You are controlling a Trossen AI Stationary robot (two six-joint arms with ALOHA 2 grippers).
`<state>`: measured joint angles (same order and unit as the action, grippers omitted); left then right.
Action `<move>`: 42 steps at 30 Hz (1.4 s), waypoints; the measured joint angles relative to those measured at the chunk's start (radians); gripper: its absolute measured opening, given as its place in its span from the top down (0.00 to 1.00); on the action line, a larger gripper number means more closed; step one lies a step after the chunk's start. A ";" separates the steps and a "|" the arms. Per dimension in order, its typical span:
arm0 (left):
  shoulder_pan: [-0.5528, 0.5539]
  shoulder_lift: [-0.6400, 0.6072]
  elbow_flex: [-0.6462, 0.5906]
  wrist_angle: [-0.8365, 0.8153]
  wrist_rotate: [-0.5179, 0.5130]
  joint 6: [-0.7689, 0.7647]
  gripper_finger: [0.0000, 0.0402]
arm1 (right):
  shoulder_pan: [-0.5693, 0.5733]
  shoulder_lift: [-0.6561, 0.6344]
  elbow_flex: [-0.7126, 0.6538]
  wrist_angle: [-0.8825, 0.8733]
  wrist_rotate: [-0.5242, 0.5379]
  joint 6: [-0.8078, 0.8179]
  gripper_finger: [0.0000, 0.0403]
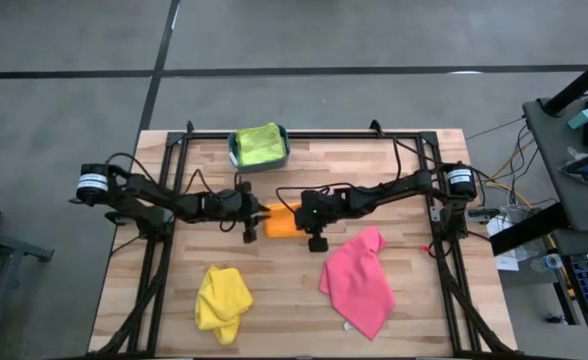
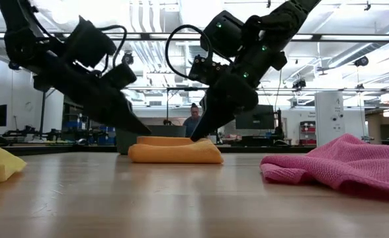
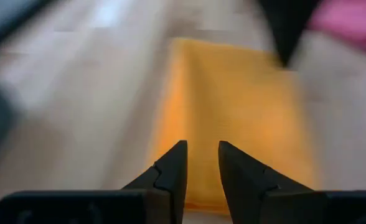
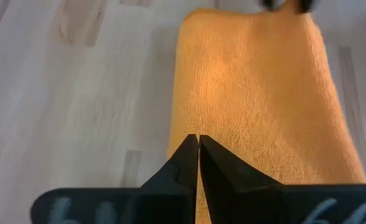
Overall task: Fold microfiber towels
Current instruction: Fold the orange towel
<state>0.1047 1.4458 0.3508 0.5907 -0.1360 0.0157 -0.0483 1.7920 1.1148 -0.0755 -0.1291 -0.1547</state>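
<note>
- Orange towel (image 1: 279, 222) in the middle of the wooden table (image 1: 414, 300), folded into a flat, thick little pad, right between the two grippers.
- Left gripper (image 1: 257, 221) down low at one end of the orange towel, tip just at the edge of the fold.
- Left fingers (image 3: 173, 167) a tiny bit apart, with orange cloth showing through the thin gap; cannot tell if any cloth is pinched.
- Right gripper (image 1: 300, 214) down low at the other end of the same towel, tip touching or nearly touching the top of it.
- Right fingers (image 4: 186, 155) pressed tight together, nothing between them, pointing along the towel's long edge.
- Seen from table height: both arms leaning in toward the orange pad from either side.
- Yellow towel (image 1: 222, 300) in a crumpled heap near the front of the table, on the left arm's side, well apart from the orange one.
- Pink towel (image 1: 359, 280) spread loose and rumpled near the front, on the right arm's side, close to the right gripper but not touching it.
- Lime green towel (image 1: 259, 144) bunched up inside the teal bin (image 1: 232, 152) at the far edge of the table.
- A person (image 2: 193, 120) far off in the room behind the table.
</note>
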 joint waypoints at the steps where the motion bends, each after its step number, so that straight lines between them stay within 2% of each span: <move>1: 0.001 0.014 0.002 0.014 -0.063 0.006 0.81 | 0.000 0.000 -0.004 0.002 -0.001 0.000 0.98; 2: 0.003 0.027 0.008 0.018 -0.118 0.020 0.81 | 0.000 0.000 -0.007 0.005 -0.001 0.000 0.98; 4: 0.014 0.049 0.012 0.020 -0.155 0.047 0.81 | 0.000 0.000 -0.014 0.008 -0.001 0.001 0.98; 9: 0.028 0.076 0.023 0.031 -0.156 0.049 0.81 | 0.000 0.000 -0.022 0.007 0.000 0.013 0.98; 15: 0.009 -0.065 0.023 0.005 -0.126 -0.022 0.81 | -0.001 -0.016 -0.016 -0.012 0.066 0.049 0.98; 17: 0.008 -0.118 0.020 -0.006 -0.097 -0.130 0.81 | -0.001 -0.033 -0.007 -0.028 0.110 0.092 0.98; 21: 0.009 -0.200 0.001 -0.006 -0.061 -0.465 0.80 | -0.003 -0.065 0.006 -0.074 0.222 0.241 0.98; 23: 0.008 -0.227 -0.015 -0.016 0.049 -0.581 0.78 | -0.006 -0.077 0.008 -0.089 0.254 0.376 0.98; 26: 0.001 -0.261 -0.018 -0.087 0.192 -0.745 0.71 | -0.012 -0.094 0.009 -0.129 0.220 0.558 0.96; 28: -0.011 -0.278 -0.019 -0.149 0.234 -0.851 0.65 | -0.006 -0.096 0.008 -0.151 0.199 0.627 0.92; 33: -0.022 -0.295 -0.019 -0.352 0.240 -1.104 0.49 | 0.014 -0.094 0.002 -0.162 0.199 0.757 0.78; 35: -0.026 -0.285 -0.021 -0.398 0.232 -1.141 0.44 | 0.013 -0.093 0.002 -0.183 0.207 0.795 0.71; 38: -0.033 -0.240 -0.020 -0.359 0.189 -1.155 0.40 | 0.013 -0.092 -0.007 -0.182 0.245 0.827 0.61; 42: -0.033 -0.142 -0.016 -0.218 0.151 -1.157 0.39 | 0.014 -0.086 -0.025 -0.170 0.282 0.878 0.49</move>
<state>0.0719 1.3034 0.3344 0.3730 0.0153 -1.1409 -0.0341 1.7057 1.0901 -0.2453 0.1527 0.7232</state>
